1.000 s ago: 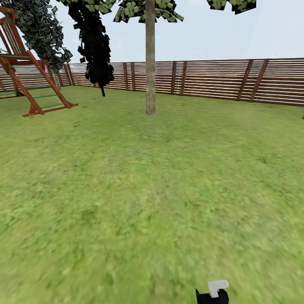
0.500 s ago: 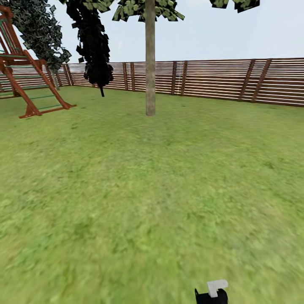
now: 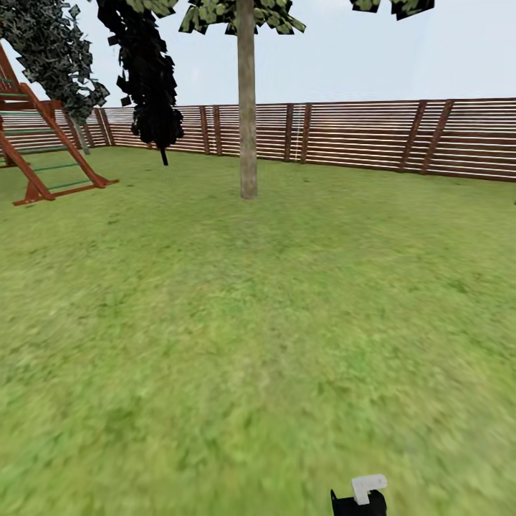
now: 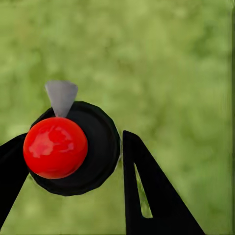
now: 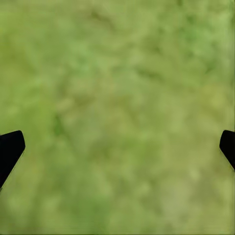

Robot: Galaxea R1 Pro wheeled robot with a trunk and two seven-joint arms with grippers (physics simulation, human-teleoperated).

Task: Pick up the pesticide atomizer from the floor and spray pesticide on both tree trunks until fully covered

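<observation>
Clamped between the left gripper's [image 4: 73, 161] two black fingers is the pesticide atomizer [image 4: 73, 147] — seen from above in the left wrist view as a black round body with a red ball on top and a grey nozzle jutting out past it. In the head view the atomizer [image 3: 362, 496] is out of sight, likely carried low and level so it is ready to spray on arrival. Right gripper [image 5: 117, 147] hangs over bare lawn [image 3: 258, 344], fingers wide apart and holding nothing. Farther off, at 12 o'clock, the tree trunk [image 3: 247, 115] rises straight from the grass, well apart from the robot — too far to spray yet, I judge. Beyond it runs the wooden fence [image 3: 373, 136]; at 10 o'clock stands a red play frame [image 3: 43, 158], with a near-black conifer [image 3: 147, 79] just beside it.
</observation>
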